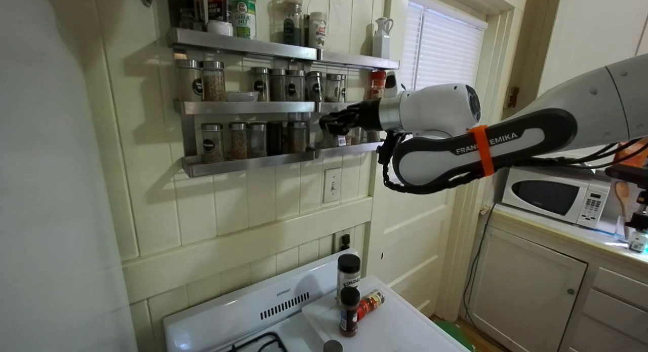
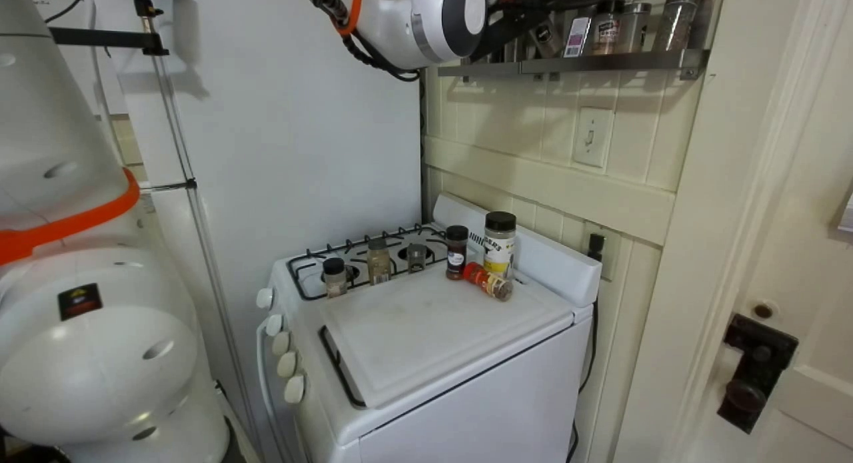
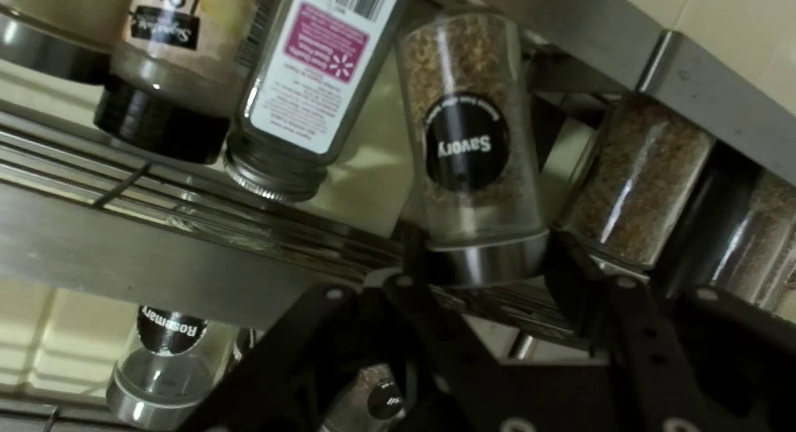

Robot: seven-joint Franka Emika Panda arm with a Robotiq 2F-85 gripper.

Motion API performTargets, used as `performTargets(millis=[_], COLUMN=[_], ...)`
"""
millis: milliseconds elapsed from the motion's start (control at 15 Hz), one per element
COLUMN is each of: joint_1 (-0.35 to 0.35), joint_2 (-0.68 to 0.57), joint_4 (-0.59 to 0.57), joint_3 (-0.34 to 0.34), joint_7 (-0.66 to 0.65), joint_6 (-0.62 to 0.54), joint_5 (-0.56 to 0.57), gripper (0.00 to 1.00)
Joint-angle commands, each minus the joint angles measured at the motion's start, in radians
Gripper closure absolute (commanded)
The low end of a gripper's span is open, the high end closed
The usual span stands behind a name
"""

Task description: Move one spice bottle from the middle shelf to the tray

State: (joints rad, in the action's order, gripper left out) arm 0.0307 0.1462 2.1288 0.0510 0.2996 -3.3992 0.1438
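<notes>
My gripper (image 3: 488, 264) is shut on the steel lid of a clear jar labelled Savory (image 3: 466, 121), in the upside-down wrist view. The jar tilts compared with its neighbours; it also shows tilted in an exterior view (image 2: 546, 38). I cannot tell if its base touches metal. In an exterior view the gripper (image 1: 335, 125) is in front of the rack, between the middle shelf (image 1: 248, 107) and the lowest tier (image 1: 248, 164). Several spice jars stand on the middle shelf. The white tray (image 2: 426, 336) lies over part of the stove.
A barcode-labelled bottle (image 3: 317, 78) and an onion bottle (image 3: 180, 65) stand close beside the held jar, with another jar (image 3: 640, 177) opposite. On the tray are an upright black-capped bottle (image 2: 500, 243), a smaller dark bottle (image 2: 456, 253) and a lying red-capped bottle (image 2: 488, 281).
</notes>
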Motion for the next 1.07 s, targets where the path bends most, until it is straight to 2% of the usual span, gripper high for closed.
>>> performTargets(millis=[0,600,1000], joint_1=[0.028,0.086,0.146], joint_2=[0.049,0.084,0.132], joint_4=[0.055,0.082,0.109], joint_3=[0.023,0.081,0.148], joint_7=[0.032,0.043,0.024], joint_6=[-0.009,-0.013,0.009], joint_5=[0.001,-0.012,-0.044], gripper=[0.74,0.74,0.74])
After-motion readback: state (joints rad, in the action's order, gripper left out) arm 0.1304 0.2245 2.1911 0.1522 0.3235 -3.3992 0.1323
